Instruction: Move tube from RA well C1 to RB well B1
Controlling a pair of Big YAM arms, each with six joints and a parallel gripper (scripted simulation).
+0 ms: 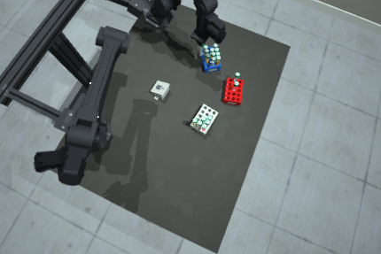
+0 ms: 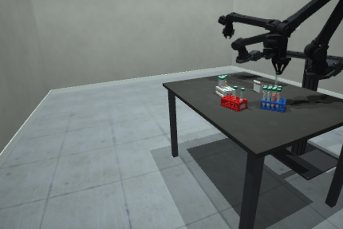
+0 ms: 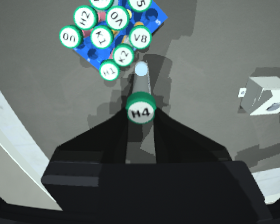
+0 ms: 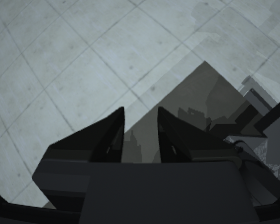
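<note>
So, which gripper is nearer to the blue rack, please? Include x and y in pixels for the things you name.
Left. The left gripper (image 1: 201, 43) (image 2: 278, 73) (image 3: 140, 113) is above and beside the blue rack (image 1: 213, 69) (image 2: 273, 108) (image 3: 161, 18); the right gripper (image 2: 228, 36) (image 4: 141, 113) hangs far from it, toward the table's other end.
</note>
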